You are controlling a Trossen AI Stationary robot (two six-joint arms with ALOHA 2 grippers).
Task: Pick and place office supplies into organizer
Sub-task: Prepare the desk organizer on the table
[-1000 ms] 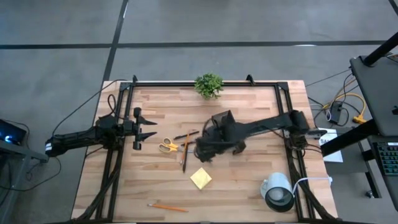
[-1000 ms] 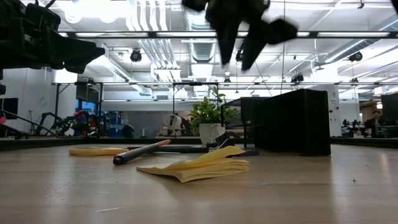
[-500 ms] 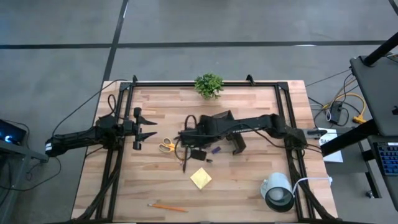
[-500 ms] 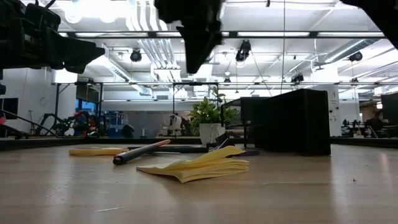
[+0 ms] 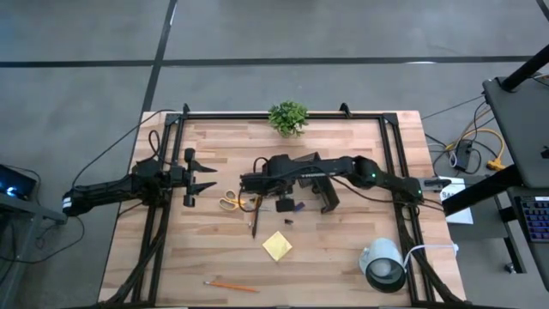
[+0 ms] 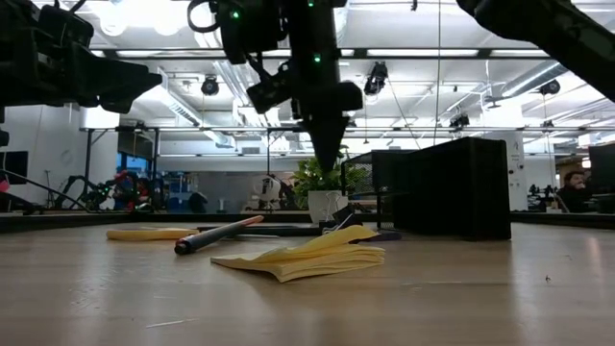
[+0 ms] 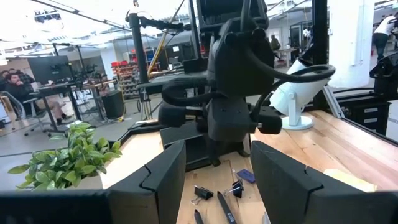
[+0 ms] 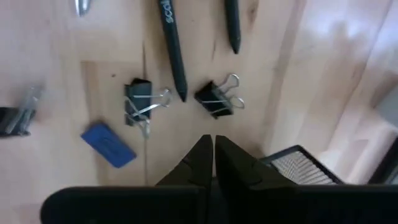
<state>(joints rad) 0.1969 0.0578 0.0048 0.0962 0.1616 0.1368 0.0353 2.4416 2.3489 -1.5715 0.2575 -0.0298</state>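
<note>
Surface: your butcher-block table (image 5: 343, 257) sits inside a black frame, with a workshop room visible behind it in the low view
Right gripper: your right gripper (image 8: 213, 149) is clenched with nothing between its fingers, hanging over the middle of the table above the binder clips
Left gripper: your left gripper (image 5: 196, 178) waits at the table's left side with its fingers spread and nothing in them
Organizer: you will find the black mesh organizer (image 6: 452, 187) just right of centre, largely covered by the right arm from above
Binder clips: two black binder clips (image 8: 219, 98) lie close together on the wood below your right gripper, beside a small blue eraser (image 8: 109, 144)
Pens: two dark pens (image 8: 173, 46) lie just past the clips
Scissors: the yellow-handled scissors (image 5: 230, 202) lie left of your right gripper
Sticky notes: the yellow sticky-note pad (image 5: 276, 246) lies nearer the front edge, well apart from the organizer
Pencil: one orange pencil (image 5: 232, 286) lies at the front edge
Other: a small green plant (image 5: 288, 117) stands at the back edge; a white cup-like cylinder (image 5: 383, 259) lies at the front right
</note>
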